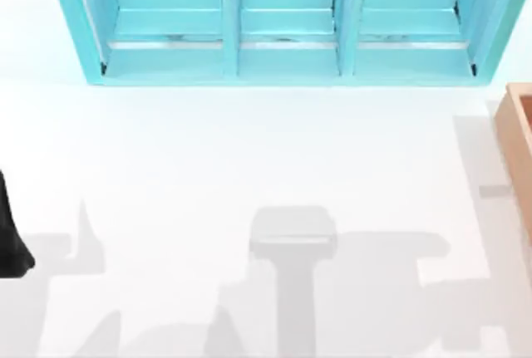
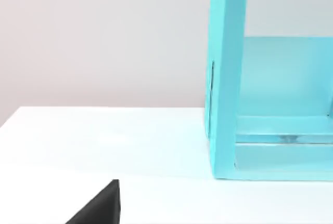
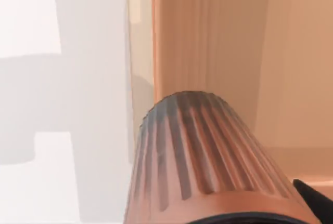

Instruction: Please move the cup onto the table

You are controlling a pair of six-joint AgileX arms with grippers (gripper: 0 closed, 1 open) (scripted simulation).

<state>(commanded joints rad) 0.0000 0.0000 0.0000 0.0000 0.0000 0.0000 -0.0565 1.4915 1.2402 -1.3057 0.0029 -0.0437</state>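
Note:
The cup (image 3: 203, 156), salmon with a ribbed side and a dark rim, looms very close in the right wrist view. One black finger (image 3: 316, 203) of my right gripper rests against its side, and the gripper looks shut on the cup. Behind the cup are the tan wooden box's wall (image 3: 208, 37) and the white table (image 3: 31, 16) beside it. The table (image 1: 249, 150) spreads across the top view. My left arm (image 1: 12, 242) is parked at the table's left edge, and a black part of its gripper (image 2: 99, 208) shows in the left wrist view.
A turquoise three-bay shelf unit (image 1: 283, 26) stands along the back of the table, and its side panel (image 2: 226, 78) appears in the left wrist view. The tan wooden box (image 1: 519, 142) sits at the right edge. Grey arm shadows fall across the table's front half.

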